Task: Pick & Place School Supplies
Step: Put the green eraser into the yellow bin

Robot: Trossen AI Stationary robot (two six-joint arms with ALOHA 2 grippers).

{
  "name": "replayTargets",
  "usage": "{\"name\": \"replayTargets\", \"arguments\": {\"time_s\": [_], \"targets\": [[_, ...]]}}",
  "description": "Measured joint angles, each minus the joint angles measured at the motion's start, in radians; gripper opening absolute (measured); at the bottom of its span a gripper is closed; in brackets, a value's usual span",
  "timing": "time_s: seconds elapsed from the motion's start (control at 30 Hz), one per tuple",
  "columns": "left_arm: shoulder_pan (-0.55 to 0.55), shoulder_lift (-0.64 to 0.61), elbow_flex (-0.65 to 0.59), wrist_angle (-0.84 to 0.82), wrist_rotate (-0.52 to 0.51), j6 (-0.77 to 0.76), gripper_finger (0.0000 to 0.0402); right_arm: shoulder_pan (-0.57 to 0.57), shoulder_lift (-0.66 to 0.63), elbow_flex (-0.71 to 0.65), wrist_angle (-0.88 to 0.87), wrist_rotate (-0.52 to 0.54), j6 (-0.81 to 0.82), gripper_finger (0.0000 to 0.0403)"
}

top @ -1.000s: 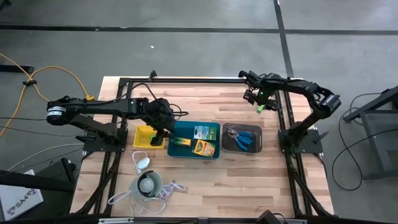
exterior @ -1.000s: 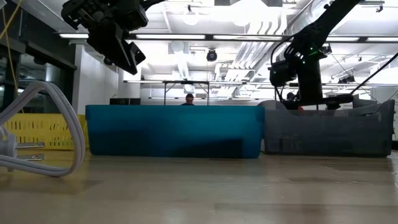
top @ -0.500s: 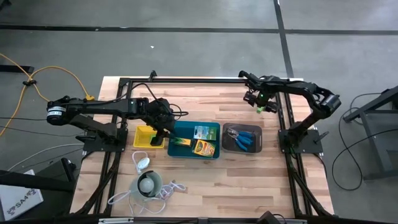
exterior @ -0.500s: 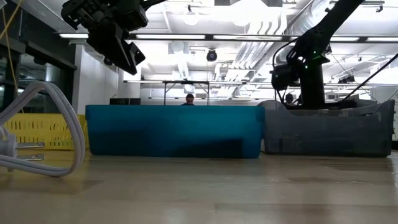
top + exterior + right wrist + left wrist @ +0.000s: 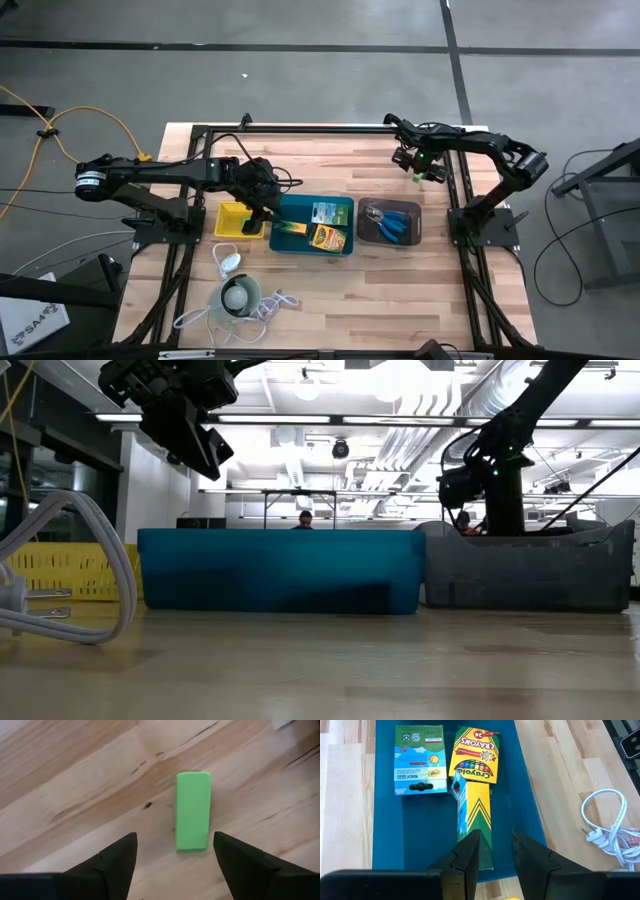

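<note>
Pale butcher-block wood forms the table top (image 5: 340, 290), set on a grey concrete floor. Near its middle sits the teal rectangular plastic tray (image 5: 300, 212), the landmark for everything else. Inside it lie a yellow-and-green crayon box with "24" on its flap (image 5: 474, 755), a green-and-white flat pack with printed text (image 5: 420, 761), and a long yellow-and-green crayon box with chevron stripes (image 5: 476, 822). Touching the teal tray's left side is a yellow slotted tray (image 5: 232, 218); just beside its right side is a dark grey tray (image 5: 368, 230) holding the blue-handled scissor-like tools (image 5: 392, 224).

The left gripper (image 5: 495, 851) hangs above the teal tray's left edge, over the near end of the long chevron box, its fingers parted a little with nothing between them.

Well away from the teal tray, toward the table's far right part, the right gripper (image 5: 172, 857) hovers low over bare wood with its fingers spread wide and empty, a small lime-green rectangular block (image 5: 192, 811) lying flat on the wood between them.

In front of the teal tray, towards its left, lies a white round gadget with coiled cord (image 5: 238, 297).
</note>
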Motion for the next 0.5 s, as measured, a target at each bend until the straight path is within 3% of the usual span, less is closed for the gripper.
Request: {"name": "replayTargets", "arguments": {"time_s": [0.5], "targets": [[0.000, 0.000, 0.000, 0.000, 0.000, 0.000, 0.0108, 0.000, 0.000, 0.000, -0.014, -0.005, 0.011, 0.0252]]}}
